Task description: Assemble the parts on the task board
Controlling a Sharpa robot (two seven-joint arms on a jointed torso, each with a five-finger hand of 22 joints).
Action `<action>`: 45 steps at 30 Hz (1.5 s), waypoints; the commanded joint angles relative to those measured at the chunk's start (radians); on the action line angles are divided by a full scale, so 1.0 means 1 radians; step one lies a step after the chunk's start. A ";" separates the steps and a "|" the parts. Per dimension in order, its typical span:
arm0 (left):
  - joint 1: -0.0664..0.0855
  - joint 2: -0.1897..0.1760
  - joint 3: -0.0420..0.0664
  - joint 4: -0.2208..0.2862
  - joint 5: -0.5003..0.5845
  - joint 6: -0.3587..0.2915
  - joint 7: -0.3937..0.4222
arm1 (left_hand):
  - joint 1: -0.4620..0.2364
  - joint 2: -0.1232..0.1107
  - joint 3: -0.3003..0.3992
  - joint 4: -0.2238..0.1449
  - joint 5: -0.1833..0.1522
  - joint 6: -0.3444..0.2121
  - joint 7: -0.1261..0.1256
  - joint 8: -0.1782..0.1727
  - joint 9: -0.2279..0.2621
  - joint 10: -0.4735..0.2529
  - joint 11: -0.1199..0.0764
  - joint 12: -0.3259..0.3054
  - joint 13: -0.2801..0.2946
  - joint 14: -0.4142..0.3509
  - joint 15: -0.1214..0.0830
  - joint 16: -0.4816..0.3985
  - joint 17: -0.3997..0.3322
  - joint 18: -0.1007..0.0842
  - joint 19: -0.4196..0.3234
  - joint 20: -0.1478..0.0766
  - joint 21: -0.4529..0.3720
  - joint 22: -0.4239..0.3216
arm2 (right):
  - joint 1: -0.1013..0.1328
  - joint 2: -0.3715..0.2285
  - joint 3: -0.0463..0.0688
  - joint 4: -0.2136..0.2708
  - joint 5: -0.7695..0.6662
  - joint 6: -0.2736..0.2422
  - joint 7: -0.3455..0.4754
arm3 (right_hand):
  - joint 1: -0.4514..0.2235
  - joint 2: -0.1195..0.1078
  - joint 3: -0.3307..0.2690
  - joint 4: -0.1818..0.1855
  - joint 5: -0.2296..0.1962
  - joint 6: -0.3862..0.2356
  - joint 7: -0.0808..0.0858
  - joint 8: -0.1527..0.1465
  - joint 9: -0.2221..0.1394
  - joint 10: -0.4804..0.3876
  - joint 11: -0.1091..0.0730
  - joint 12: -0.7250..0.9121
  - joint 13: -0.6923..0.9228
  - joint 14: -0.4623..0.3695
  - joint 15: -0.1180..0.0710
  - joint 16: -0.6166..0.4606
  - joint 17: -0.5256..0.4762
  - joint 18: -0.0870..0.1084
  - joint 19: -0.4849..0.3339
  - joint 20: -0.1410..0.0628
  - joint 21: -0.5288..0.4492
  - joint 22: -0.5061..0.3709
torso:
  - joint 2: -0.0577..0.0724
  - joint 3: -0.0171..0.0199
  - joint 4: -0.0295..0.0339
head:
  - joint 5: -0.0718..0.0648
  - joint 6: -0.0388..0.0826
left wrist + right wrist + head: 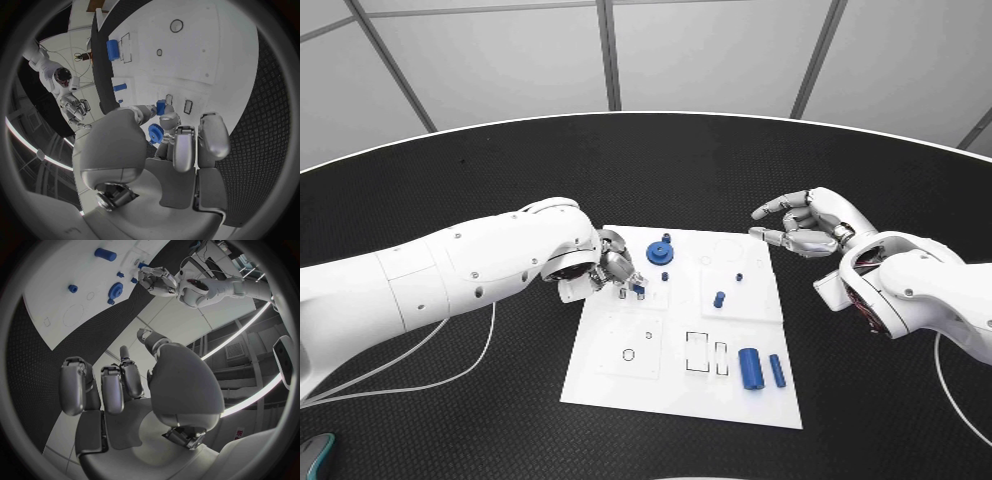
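The left hand [610, 270] is low over the far-left part of the white task board [625, 375], with its fingers [209, 137] curled down around a small blue part [160, 107]. It pinches that part clear above the board (the wrist view shows the blue piece between the fingertips). Just beside this hand, a little farther out on the board, is a round blue gear [659, 254] with a tiny blue peg [666, 238] next to it. A small blue stub [718, 299] stands up toward the middle of the board. Two longer blue parts [751, 369] lie side by side at the board's near edge, well apart from the hand. The right hand [800, 227] floats above the black worktop [473, 180] just past the board's far-right corner, holding nothing, its fingers loosely bent and spread apart.
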 commanded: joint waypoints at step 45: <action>-0.001 0.032 0.000 -0.009 -0.091 0.038 -0.041 | -0.023 -0.004 0.176 -0.169 0.004 0.005 -0.009 0.015 0.016 0.032 -0.005 0.030 0.031 0.082 -0.005 0.002 0.171 -0.011 -0.001 -0.004 0.007 -0.002 | 0.000 0.003 0.000 0.000 0.000 0.003 0.002 | 0.002 0.001 0.002 0.006 0.004 0.000 0.000 0.005 -0.001 0.006 -0.001 0.006 0.097 0.086 -0.005 -0.006 0.184 0.006 0.025 -0.006 -0.007 0.072 | 0.000 0.0000 0.0000 | -0.004 -0.014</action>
